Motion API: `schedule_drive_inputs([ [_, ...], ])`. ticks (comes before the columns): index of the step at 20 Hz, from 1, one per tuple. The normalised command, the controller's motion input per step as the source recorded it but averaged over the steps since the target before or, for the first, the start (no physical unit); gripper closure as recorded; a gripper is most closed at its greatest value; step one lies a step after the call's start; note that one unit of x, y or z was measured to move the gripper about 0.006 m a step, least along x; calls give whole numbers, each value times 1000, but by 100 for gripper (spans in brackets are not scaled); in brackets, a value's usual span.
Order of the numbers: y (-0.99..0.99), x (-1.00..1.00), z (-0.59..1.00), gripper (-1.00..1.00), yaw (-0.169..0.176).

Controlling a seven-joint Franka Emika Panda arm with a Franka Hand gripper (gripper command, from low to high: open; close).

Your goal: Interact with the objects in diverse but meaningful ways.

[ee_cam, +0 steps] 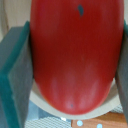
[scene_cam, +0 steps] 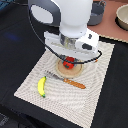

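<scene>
Objects for this open-ended task lay on a pale woven placemat (scene_cam: 65,80) spread over the dark worktop (scene_cam: 15,45), and we took them from largest to smallest. Biggest in the scene was the robot arm (scene_cam: 65,17), bent low over the middle of the mat. Below it we saw a round tan plate or board (scene_cam: 70,70), partly hidden by the arm. Near the exterior view's left edge of the mat lay the yellow banana (scene_cam: 42,86), well apart from the plate. Between banana and plate lay a slim piece with an orange-brown handle (scene_cam: 70,82); whether it was the sausage stick or a utensil we could not tell. Smallest was the red tomato (ee_cam: 75,55), which sat over the plate.

In the wrist view the tomato filled nearly the whole picture, with the gripper (ee_cam: 70,65) closed around it: dark fingers (ee_cam: 15,75) pressed against both its sides, and a pale rim of the plate showed just beneath. We judged the gripper to be grasping the tomato right at the plate, either touching it or barely above; which one we could not tell.

As for progress, one interaction was under way with the tomato. The banana and the slim piece looked untouched, so we judged much still left.
</scene>
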Motion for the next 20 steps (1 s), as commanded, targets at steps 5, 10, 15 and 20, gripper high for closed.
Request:
schedule_drive_inputs([
  [5,141,38,1000,100,-40],
  [10,238,235,1000,100,-13],
  [15,473,333,673,100,0],
  [20,827,394,315,100,0],
])
